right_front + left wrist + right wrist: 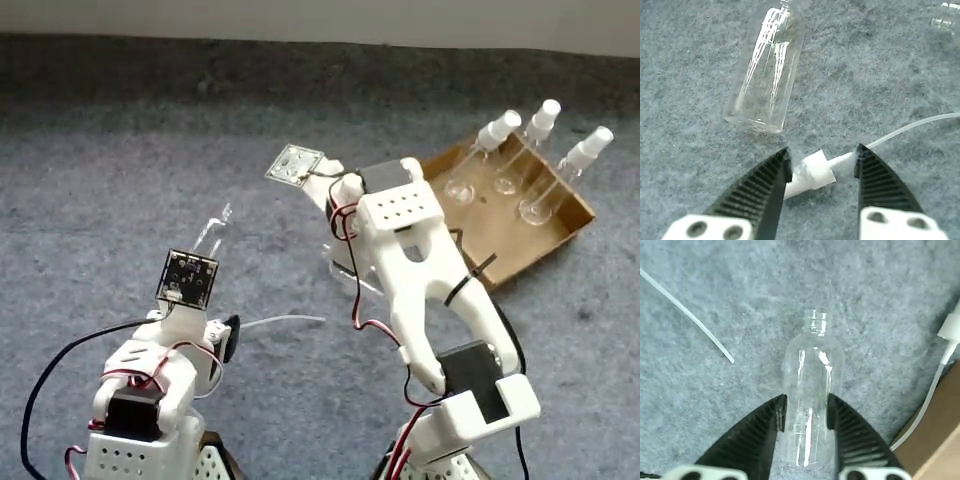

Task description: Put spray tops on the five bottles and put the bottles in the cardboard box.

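the left gripper [822, 151] is set low at the near left, its jaws open on either side of a spray top [815, 172] lying on the carpet, just short of a bare bottle [767, 65]. the jaws of the right gripper [805, 400] are part open over an uncapped bottle [810, 370] in the middle, left of the cardboard box [545, 235]. the spray top is best gripped squarely on its white head, not on its thin dip tube [910, 127], so that the tube can be steered into the open neck, and the uncapped bottle should be clamped firmly, its clear wall being judged slippery.
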Controlling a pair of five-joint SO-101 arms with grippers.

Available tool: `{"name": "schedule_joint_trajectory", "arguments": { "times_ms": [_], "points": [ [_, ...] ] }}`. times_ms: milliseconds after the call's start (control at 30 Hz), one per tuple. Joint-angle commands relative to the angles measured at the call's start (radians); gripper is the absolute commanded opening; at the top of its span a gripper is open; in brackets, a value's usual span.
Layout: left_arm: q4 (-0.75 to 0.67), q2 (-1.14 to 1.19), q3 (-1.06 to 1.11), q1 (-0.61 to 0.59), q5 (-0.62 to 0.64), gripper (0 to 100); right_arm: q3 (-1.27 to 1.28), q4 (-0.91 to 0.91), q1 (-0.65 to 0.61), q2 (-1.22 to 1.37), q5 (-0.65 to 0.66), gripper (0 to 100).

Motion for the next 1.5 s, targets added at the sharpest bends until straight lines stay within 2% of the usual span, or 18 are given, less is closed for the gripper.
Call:
{"name": "schedule_joint_trajectory", "arguments": {
  "times_ms": [0,100,200,467,733,1167,1467],
  "points": [
    [-0.018,0.001,-0.016,0.013,-0.012,17,-0.058,0.008,-0.025,-0.013,0.021,24.8],
    [-0.018,0.001,-0.016,0.013,-0.012,17,-0.021,0.004,-0.039,-0.012,0.08,32.7],
    [-0.018,0.001,-0.013,0.013,-0.012,17,0.056,-0.085,-0.054,-0.012,0.087,36.8],
    [-0.018,0.001,-0.01,0.013,-0.012,17,0.229,-0.326,-0.051,0.008,0.055,36.8],
    [-0.018,0.001,-0.008,0.013,-0.012,17,0.165,-0.329,-0.018,0.219,0.052,36.7],
    [-0.018,0.001,-0.007,0.013,-0.012,17,-0.004,-0.171,-0.013,0.246,0.051,5.3],
    [-0.018,0.001,-0.005,0.015,-0.012,17,-0.255,0.142,-0.013,0.245,0.048,3.3]
  ]
}}
